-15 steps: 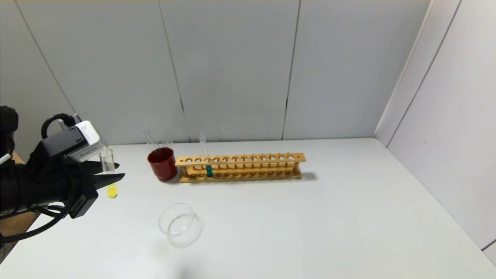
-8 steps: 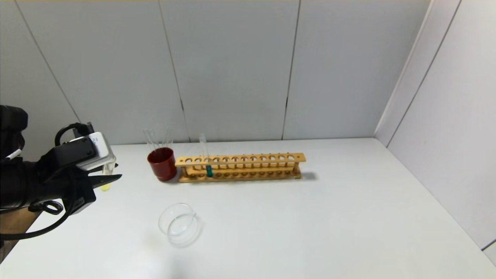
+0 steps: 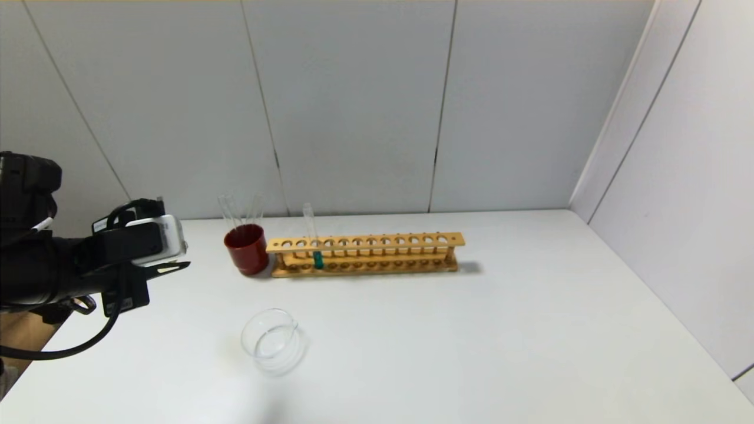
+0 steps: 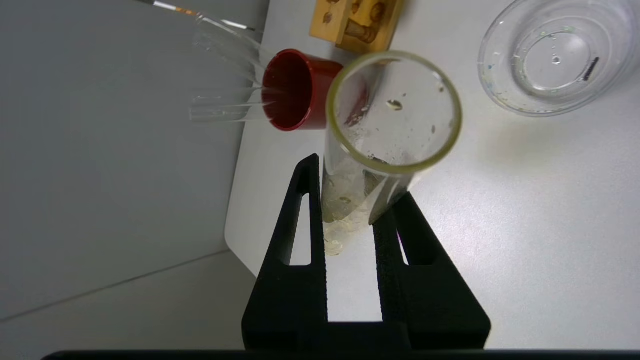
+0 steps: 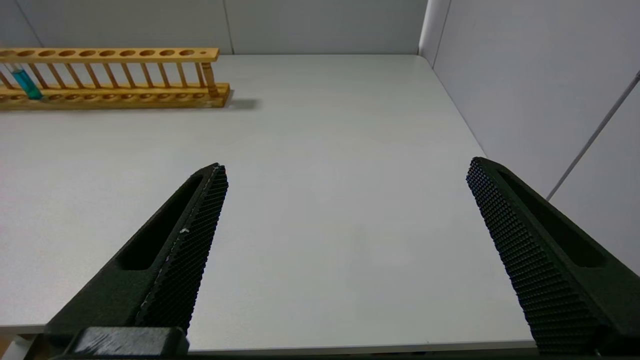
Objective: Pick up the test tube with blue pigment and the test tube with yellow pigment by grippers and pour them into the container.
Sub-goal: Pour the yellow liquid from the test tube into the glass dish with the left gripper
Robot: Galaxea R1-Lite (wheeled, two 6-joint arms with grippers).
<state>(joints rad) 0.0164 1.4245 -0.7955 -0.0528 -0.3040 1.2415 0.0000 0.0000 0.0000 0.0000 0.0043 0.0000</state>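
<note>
My left gripper (image 3: 177,267) hovers at the table's left edge, left of the red cup, shut on the test tube with yellow pigment (image 4: 345,200). In the left wrist view my left gripper (image 4: 357,185) clamps the tube's body, its open mouth faces the camera, and pale yellow liquid lies at its base. In the head view the tube is hidden behind the wrist. The test tube with blue pigment (image 3: 317,258) stands in the wooden rack (image 3: 365,253); it also shows in the right wrist view (image 5: 26,84). The container (image 3: 273,341) sits at the front left, apart from the gripper. My right gripper (image 5: 347,165) is open and empty above the table's right side.
A dark red cup (image 3: 246,248) with plain clear tubes (image 3: 227,212) stands at the rack's left end. Grey wall panels close the back and right. The table's left edge lies under my left arm.
My left gripper has rolled and sunk a little. The yellow tube went from upright to tipped over, and its yellow base has left the head view.
</note>
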